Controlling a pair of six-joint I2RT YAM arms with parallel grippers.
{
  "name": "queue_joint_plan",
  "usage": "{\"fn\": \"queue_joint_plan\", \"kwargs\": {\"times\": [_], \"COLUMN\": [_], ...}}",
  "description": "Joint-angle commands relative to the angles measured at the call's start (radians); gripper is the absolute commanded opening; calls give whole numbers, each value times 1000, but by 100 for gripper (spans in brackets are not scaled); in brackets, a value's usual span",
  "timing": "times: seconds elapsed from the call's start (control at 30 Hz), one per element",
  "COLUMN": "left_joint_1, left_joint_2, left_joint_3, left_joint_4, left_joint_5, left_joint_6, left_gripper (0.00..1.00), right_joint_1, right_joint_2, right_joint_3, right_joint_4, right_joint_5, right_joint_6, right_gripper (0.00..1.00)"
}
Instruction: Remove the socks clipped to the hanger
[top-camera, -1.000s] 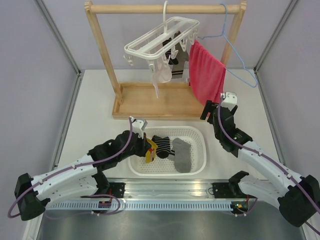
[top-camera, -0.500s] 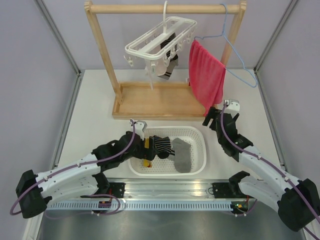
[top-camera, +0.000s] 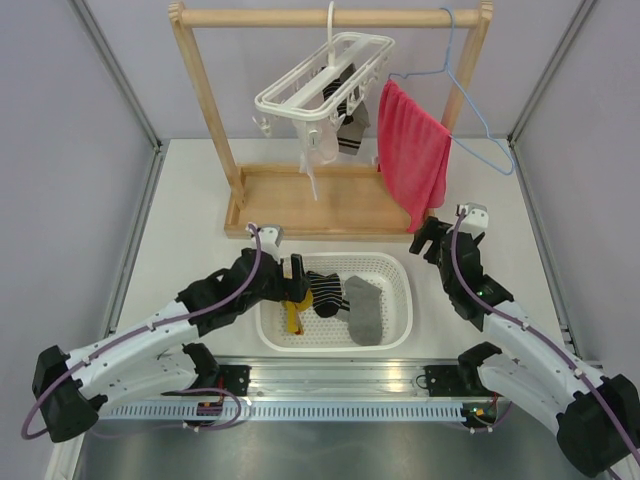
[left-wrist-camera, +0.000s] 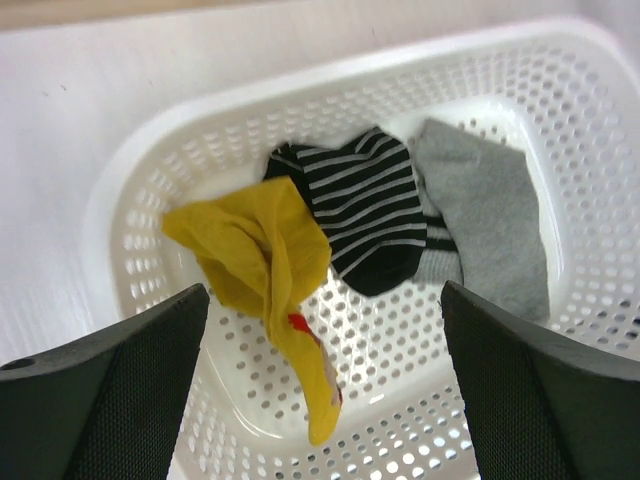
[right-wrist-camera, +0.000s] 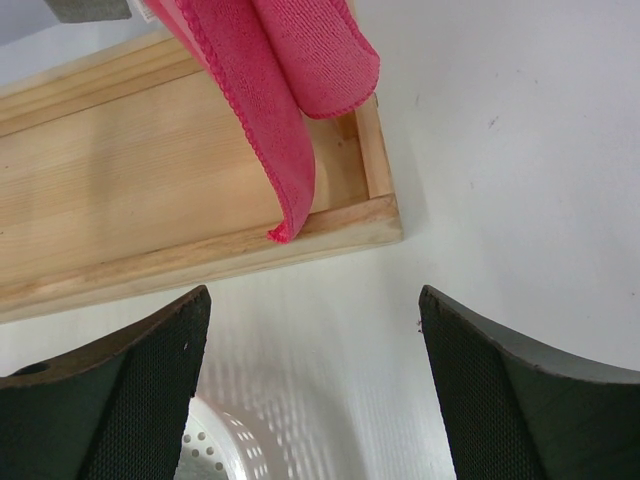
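Socks first: three lie in the white basket (left-wrist-camera: 130, 190) under the left fingers (left-wrist-camera: 150, 370), which are spread wide and hold nothing. Down in the gap between them the yellow sock (left-wrist-camera: 260, 250) lies crumpled towards the basket's left side. Touching it on the right is the black-and-white striped sock (left-wrist-camera: 365, 215), and that one laps over the edge of the grey sock (left-wrist-camera: 485, 225).

Over to the right fingers (right-wrist-camera: 130, 380): wide apart too, empty, hovering above bare table (right-wrist-camera: 500, 150) just in front of the corner of the wooden rack (right-wrist-camera: 150, 200). The lower end of the red towel (right-wrist-camera: 290, 70) hangs over the rack's base.

Out from there, the basket sits on the table between the two arms, in front of the rack. Up on the top rail the white hanger (top-camera: 325, 75) hangs tilted, with a pale sock (top-camera: 313, 142) and a darker sock (top-camera: 352, 115) clipped beneath it. The towel hangs on a blue wire hanger (top-camera: 470, 110) just to the right.
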Motion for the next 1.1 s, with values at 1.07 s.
{"fn": "queue_joint_plan", "kwargs": {"times": [1.07], "left_joint_1": [434], "left_joint_2": [617], "left_joint_3": [490], "left_joint_4": [745], "left_joint_5": [154], "left_joint_6": [73], "left_gripper": [100], "right_joint_1": [-152], "right_joint_2": [30], "right_joint_3": [-52], "right_joint_4": [190], "right_joint_5": [-236], "right_joint_6": [10], "right_gripper": [89]}}
